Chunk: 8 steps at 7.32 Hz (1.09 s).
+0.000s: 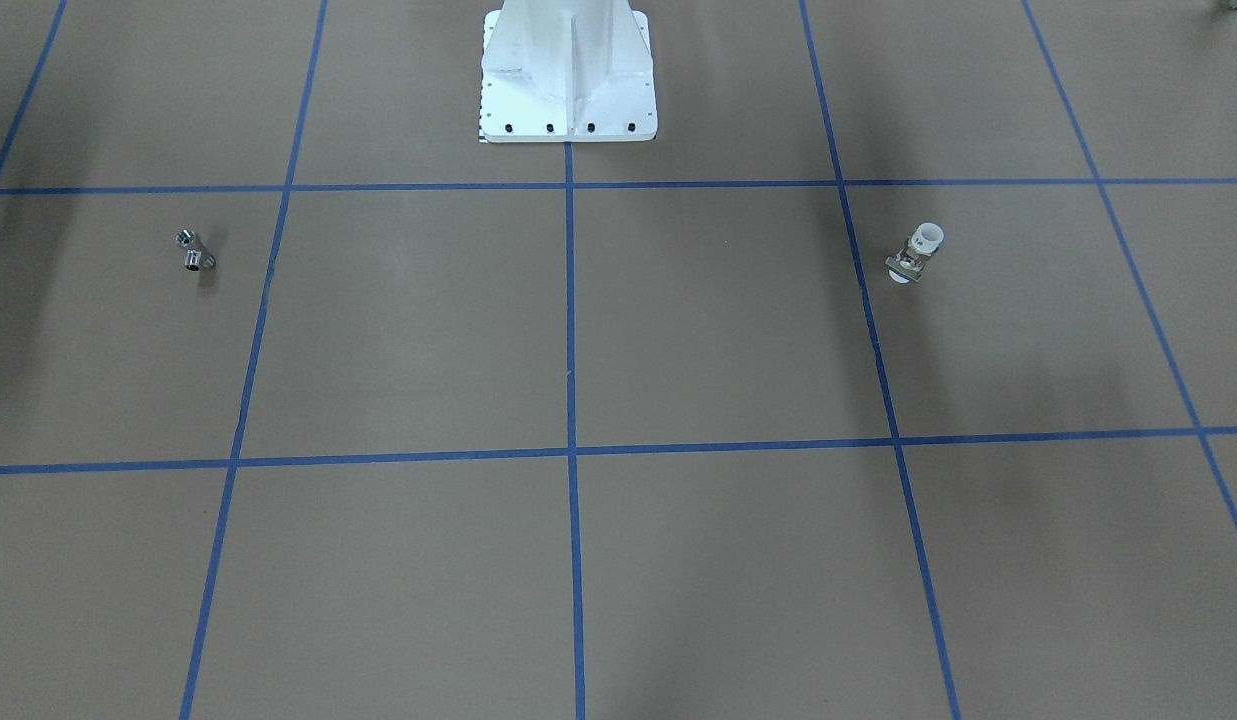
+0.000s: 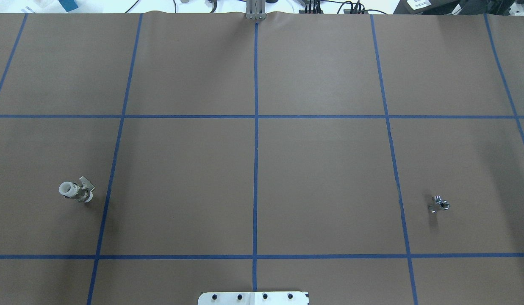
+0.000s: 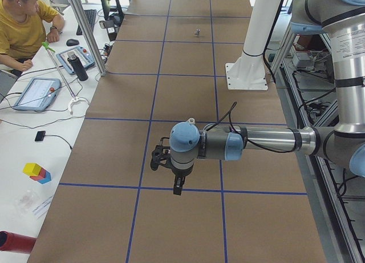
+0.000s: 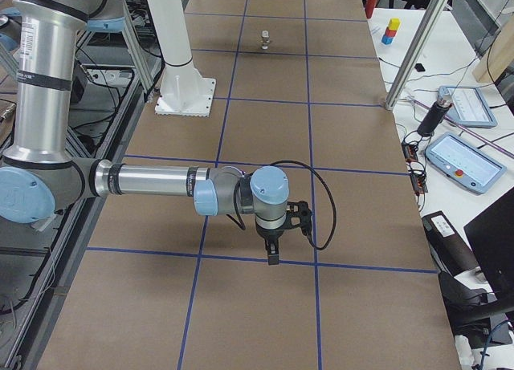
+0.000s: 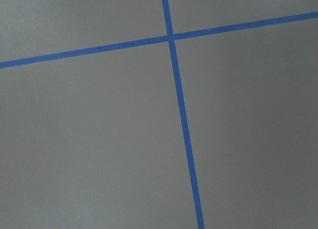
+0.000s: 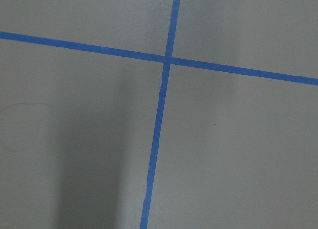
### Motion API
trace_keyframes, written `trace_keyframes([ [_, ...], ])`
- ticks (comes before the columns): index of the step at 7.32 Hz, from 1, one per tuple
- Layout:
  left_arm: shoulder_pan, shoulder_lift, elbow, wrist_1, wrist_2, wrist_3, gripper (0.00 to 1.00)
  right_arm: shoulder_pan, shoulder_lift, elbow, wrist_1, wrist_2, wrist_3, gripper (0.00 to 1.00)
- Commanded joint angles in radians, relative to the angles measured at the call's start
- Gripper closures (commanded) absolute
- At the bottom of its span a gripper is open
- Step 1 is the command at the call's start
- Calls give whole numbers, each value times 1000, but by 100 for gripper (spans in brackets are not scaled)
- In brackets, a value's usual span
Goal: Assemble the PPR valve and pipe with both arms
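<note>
Overhead exterior: the PPR valve (image 2: 76, 191) sits near the worktop's (image 2: 321, 178) left edge and looks to stand upright on one white end, long axis vertical, open white end up, flat tab handle toward the worktop's middle. The pipe (image 2: 439, 205) lies near the right edge, one round open end turned toward that edge; its long axis is too small to judge. The two are well apart, with bare brown paper and blue tape lines (image 2: 256, 127) between them. The white pedestal base (image 1: 568, 70) stands at the robot-side edge, centred. In the side views the left gripper (image 3: 177, 189) and right gripper (image 4: 273, 258) point down above the paper, touching nothing; whether their jaws are apart or together I cannot tell. Tablet screens (image 4: 467, 160) beside the table are too small to read.
</note>
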Motion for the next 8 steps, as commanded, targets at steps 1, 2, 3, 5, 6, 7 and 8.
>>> trace_keyframes([
  [1, 0, 2, -2, 0, 7, 0, 0, 0, 0, 0, 0, -3, 0, 0],
  [2, 0, 2, 0, 1, 1, -2, 0, 0, 0, -5, 0, 0, 0, 0],
  [3, 0, 5, -6, 0, -3, 0, 0, 0, 0, 1, 0, 2, 0, 0],
  [5, 3, -5, -9, 0, -3, -3, 0, 0, 7, 11, 17, -2, -5, 0],
  [6, 3, -9, -11, -21, -5, -6, 0, 0, 6, 8, 59, -3, 0, 0],
  [7, 3, -11, -9, -102, -6, -9, 0, 0, 15, 9, 81, -6, 2, 0],
  [8, 6, -17, -9, -185, -3, -9, 0, -2, 27, -2, 121, -2, 3, 0],
])
